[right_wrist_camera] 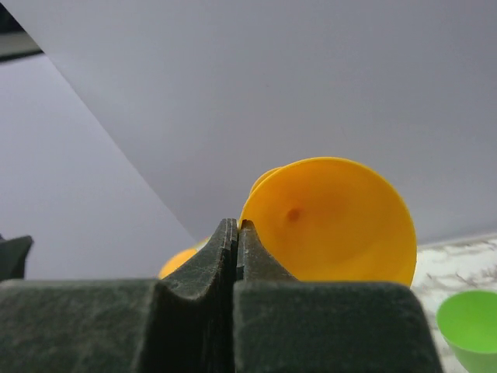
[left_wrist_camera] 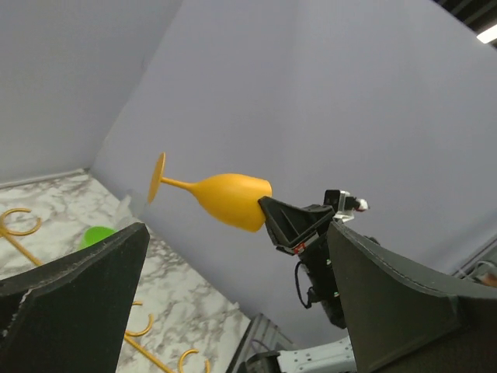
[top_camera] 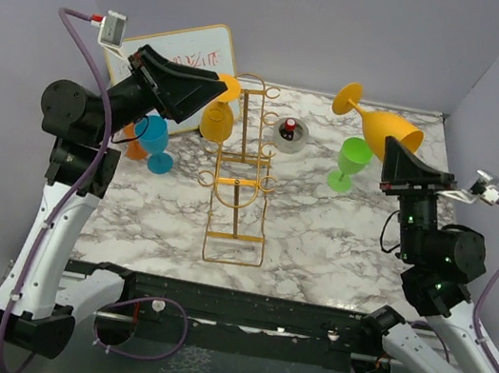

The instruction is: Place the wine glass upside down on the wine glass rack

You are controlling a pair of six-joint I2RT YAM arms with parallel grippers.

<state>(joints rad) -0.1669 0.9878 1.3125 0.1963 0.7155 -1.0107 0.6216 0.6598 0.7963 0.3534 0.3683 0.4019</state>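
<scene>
My right gripper is shut on the rim of an orange wine glass and holds it in the air on its side, foot toward the back left, right of the gold wire rack. In the right wrist view the fingertips pinch the rim of the glass. My left gripper is open and empty beside the rack's upper left. In its view the fingers stand wide apart, and the held glass shows beyond them. A second orange glass hangs bowl down at the rack's left side.
A blue glass and an orange object stand left of the rack under my left arm. A green glass stands right of the rack. A round grey dish sits just right of the rack's back end. A whiteboard leans at the back left.
</scene>
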